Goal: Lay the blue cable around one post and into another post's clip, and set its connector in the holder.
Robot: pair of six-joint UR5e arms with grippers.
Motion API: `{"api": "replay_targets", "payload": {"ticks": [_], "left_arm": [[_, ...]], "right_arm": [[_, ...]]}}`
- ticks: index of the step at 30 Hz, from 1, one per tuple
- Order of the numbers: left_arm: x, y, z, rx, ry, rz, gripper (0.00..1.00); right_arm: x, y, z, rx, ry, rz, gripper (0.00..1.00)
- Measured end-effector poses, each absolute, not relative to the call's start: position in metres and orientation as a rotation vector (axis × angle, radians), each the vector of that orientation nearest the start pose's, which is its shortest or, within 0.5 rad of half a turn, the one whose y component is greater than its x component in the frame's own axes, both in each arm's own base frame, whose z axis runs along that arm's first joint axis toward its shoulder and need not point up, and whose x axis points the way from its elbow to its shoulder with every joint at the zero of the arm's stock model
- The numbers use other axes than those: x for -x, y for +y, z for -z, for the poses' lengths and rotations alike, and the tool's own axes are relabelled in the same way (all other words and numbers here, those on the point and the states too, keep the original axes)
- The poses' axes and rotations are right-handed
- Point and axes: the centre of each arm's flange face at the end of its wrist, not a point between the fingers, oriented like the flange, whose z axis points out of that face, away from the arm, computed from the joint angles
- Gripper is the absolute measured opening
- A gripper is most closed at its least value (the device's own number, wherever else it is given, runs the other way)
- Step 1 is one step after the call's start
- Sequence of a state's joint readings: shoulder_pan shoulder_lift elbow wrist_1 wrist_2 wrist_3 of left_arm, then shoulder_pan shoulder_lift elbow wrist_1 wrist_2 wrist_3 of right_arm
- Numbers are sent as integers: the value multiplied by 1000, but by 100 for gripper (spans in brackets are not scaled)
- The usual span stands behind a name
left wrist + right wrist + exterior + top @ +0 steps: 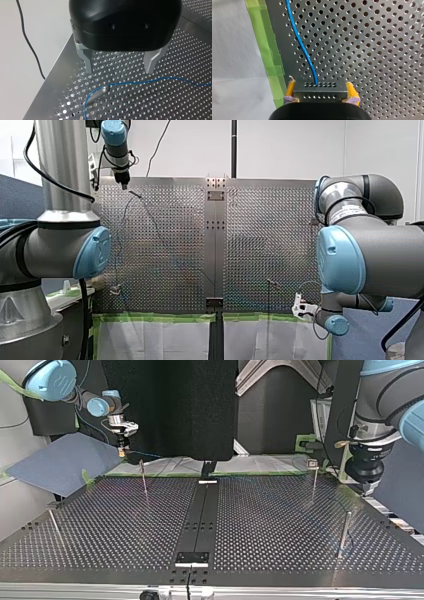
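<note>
**Cable round one post, connector not yet set**

The blue cable (pixel 150 80) bends round one post (pixel 98 93) on the table (pixel 374 50), below my left hand (pixel 119 70), which is wide open and empty. My right hand (pixel 320 88) clamps the connector (pixel 320 92) between yellow pads (pixel 290 88). Clip and holder seem not yet done. The connector's long axis spans the pads, and its cable leads straight ahead.

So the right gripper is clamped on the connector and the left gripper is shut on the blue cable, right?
No: the left gripper is open; the left wrist view shows the blue cable running ahead of it, by the post. The right gripper is clamped on the connector.
</note>
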State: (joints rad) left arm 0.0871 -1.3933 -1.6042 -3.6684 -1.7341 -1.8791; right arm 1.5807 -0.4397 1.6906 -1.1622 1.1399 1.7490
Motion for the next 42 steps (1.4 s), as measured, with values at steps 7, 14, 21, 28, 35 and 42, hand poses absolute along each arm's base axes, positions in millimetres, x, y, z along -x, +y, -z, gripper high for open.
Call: {"api": "replay_targets", "payload": {"ticks": [7,14,21,28,35,42], "left_arm": [[-376,-85,-508,487,1886,-13,99],[-376,-85,-509,488,1880,-11,99],[-377,-87,-512,476,1852,1,99],[-375,-95,-522,440,1799,53,90],[-366,-108,-522,383,1760,125,82],[-363,-123,-504,360,1758,232,82]], "right_arm": [[-181,-588,136,-1527,-1214,-1617,0],[-181,-588,136,-1527,-1214,-1617,0],[-181,-588,136,-1527,-1214,-1617,0],[-181,-588,136,-1528,-1215,-1617,0],[-181,-588,136,-1528,-1215,-1617,0],[-181,-588,136,-1528,-1214,-1617,0]]}}
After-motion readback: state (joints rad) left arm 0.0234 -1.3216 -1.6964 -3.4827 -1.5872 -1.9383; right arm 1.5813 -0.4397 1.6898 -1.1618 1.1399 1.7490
